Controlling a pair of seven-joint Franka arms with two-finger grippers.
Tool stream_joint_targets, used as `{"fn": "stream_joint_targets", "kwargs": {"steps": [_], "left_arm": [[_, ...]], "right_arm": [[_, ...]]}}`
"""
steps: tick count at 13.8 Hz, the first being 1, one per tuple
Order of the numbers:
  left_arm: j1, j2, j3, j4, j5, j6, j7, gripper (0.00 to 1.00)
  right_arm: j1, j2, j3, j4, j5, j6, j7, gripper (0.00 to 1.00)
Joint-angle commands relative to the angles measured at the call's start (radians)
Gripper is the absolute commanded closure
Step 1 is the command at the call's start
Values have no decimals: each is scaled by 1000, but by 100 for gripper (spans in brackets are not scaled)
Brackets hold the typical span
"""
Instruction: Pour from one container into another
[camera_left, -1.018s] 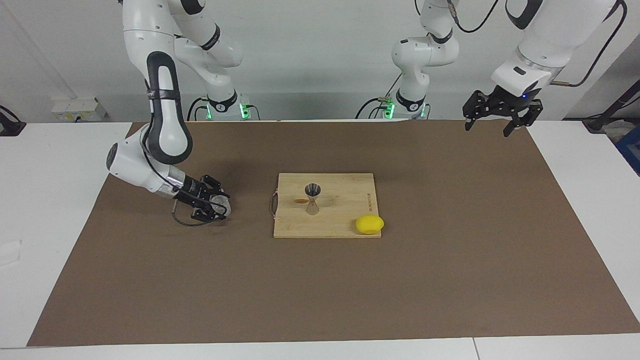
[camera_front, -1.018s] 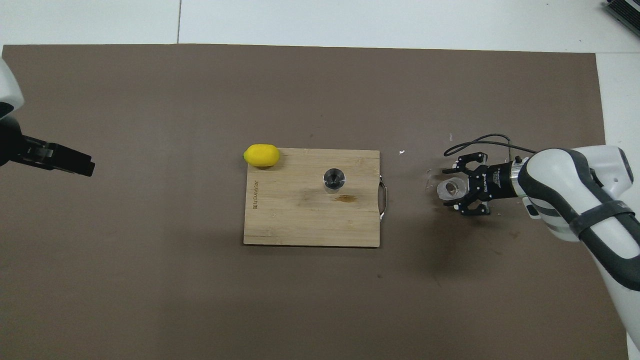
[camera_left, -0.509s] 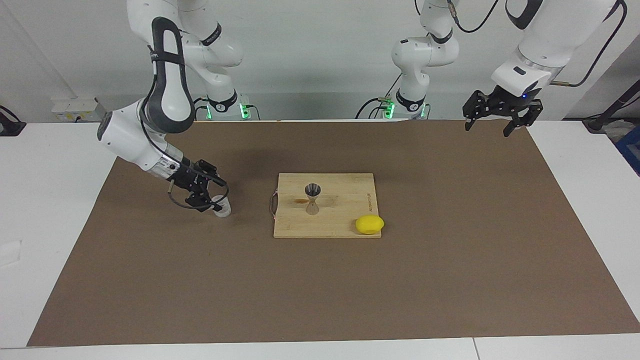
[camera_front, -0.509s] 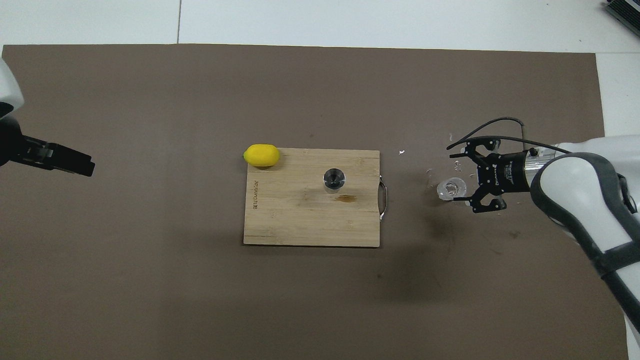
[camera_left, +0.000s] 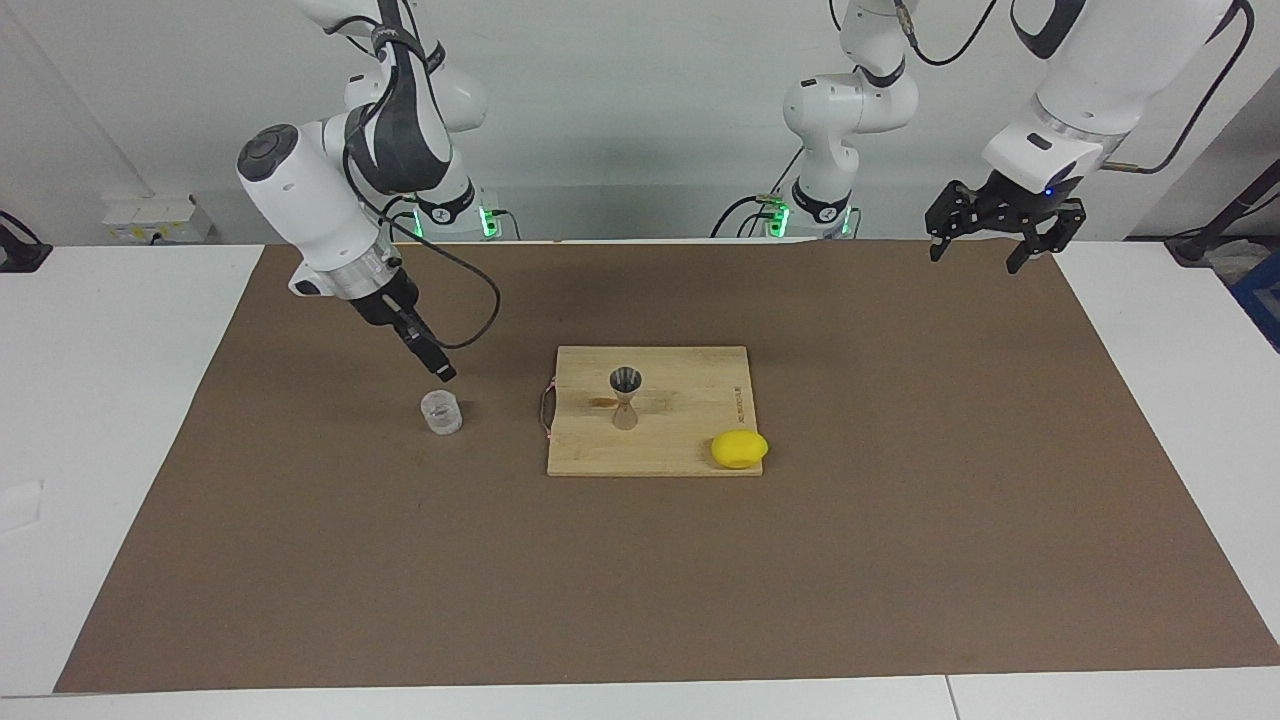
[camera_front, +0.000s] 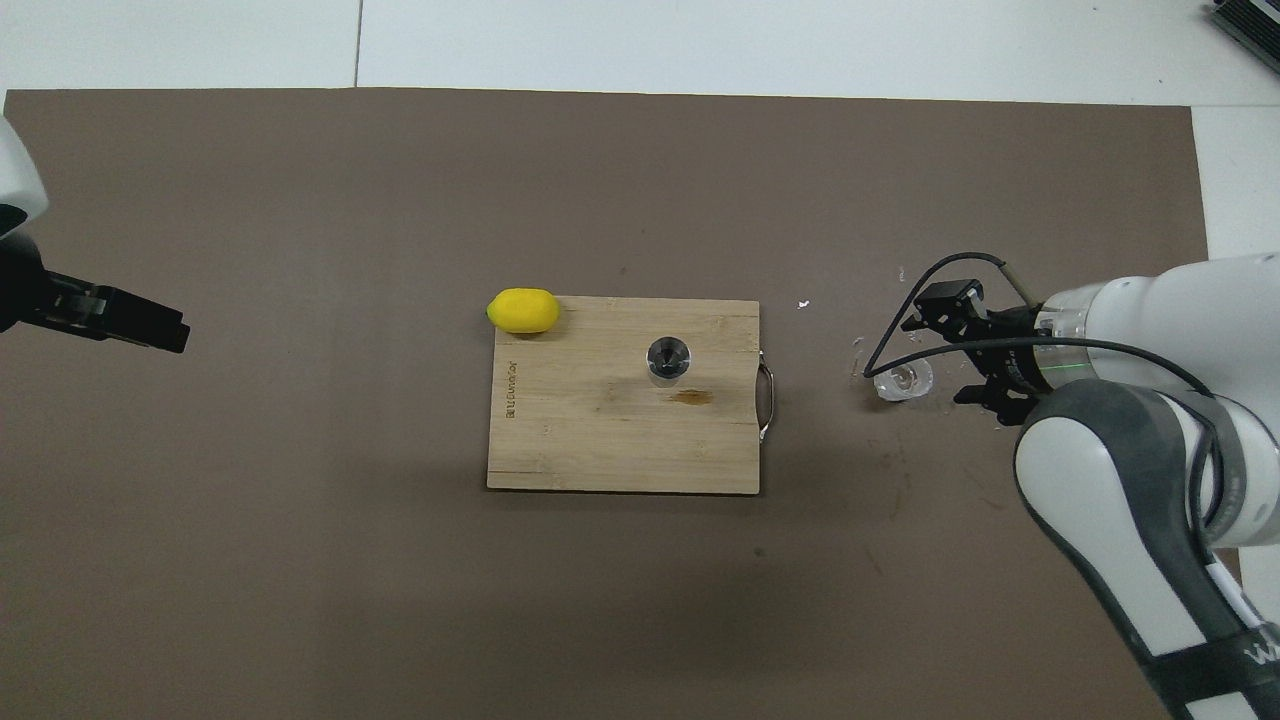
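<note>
The clear cup (camera_left: 441, 412) stands upright on the brown mat, beside the wooden board toward the right arm's end; it also shows in the overhead view (camera_front: 903, 380). The metal jigger (camera_left: 626, 397) stands upright on the board, and the overhead view (camera_front: 667, 358) looks into its open top. My right gripper (camera_left: 443, 372) is open and empty in the air just above the cup, apart from it; its spread fingers show in the overhead view (camera_front: 965, 348). My left gripper (camera_left: 975, 255) waits open and empty, high over the mat at its own end.
The wooden board (camera_left: 690, 370) lies mid-table with a small brown stain (camera_front: 691, 398) next to the jigger. A yellow lemon (camera_left: 739, 448) sits at the board's corner farthest from the robots, toward the left arm's end. A brown mat (camera_left: 900, 560) covers the table.
My right gripper has let go of the clear cup, risen and pulled back off it. The cup stays upright on the mat. The left arm has not moved.
</note>
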Motion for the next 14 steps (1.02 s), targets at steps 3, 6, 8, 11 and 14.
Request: {"fn": "stream_joint_targets", "kwargs": {"steps": [3, 6, 8, 11, 14], "left_arm": [[-6, -28, 7, -29, 17, -4, -3, 0], [-6, -28, 7, -29, 17, -4, -3, 0], [-6, -28, 7, -29, 17, -4, -3, 0], [-6, -28, 7, -29, 17, -4, -3, 0], [-6, -28, 7, -29, 17, -4, -3, 0]], "right_arm": [[-11, 1, 4, 173, -202, -192, -369, 0], [-23, 8, 4, 284, -277, -290, -461, 0], [-40, 10, -8, 344, -283, -347, -506, 0], [-74, 34, -3, 452, -300, -441, -511, 0], [-74, 65, -5, 548, -314, -547, -557, 0]]}}
